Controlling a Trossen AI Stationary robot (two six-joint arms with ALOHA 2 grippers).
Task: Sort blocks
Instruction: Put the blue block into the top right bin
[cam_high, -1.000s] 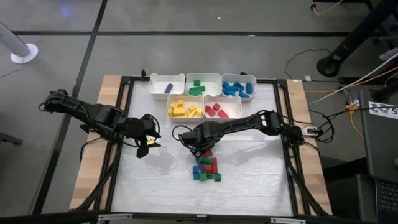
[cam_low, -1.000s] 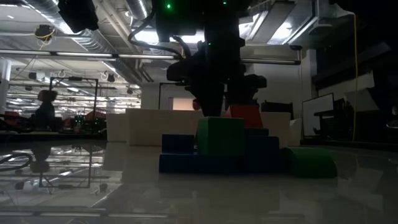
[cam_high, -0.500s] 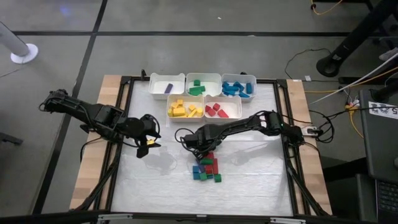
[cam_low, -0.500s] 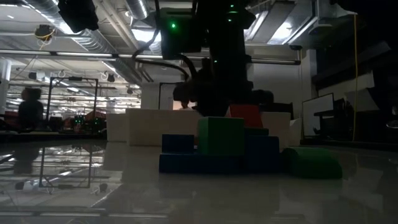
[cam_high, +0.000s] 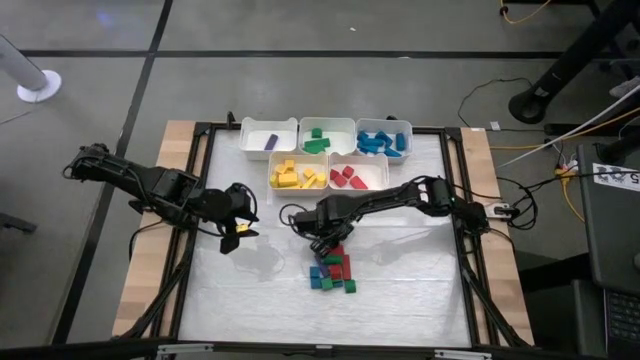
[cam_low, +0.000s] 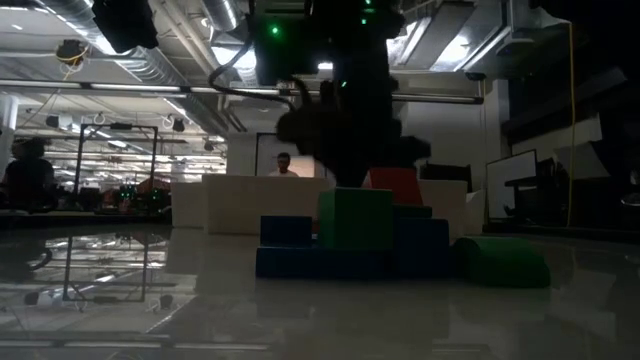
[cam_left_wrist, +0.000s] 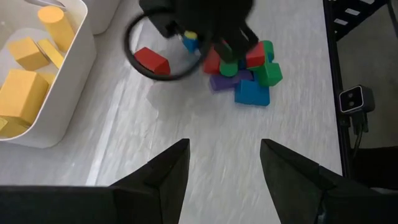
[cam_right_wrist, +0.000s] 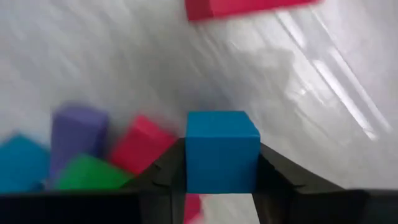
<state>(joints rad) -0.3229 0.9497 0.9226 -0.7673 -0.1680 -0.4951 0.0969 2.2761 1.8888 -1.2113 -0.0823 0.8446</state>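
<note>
Lifted off the pile (cam_high: 333, 270), blue block (cam_right_wrist: 222, 151) sits clamped between right fingers (cam_right_wrist: 166, 177).

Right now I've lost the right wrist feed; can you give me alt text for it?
The right tool is shut on a solid blue cube block, held above the white table. Below lie loose red, purple and green blocks.

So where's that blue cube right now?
The blue cube is clamped between the right tool's fingers, mid-table in the high view, just above the leftover block pile.
</note>
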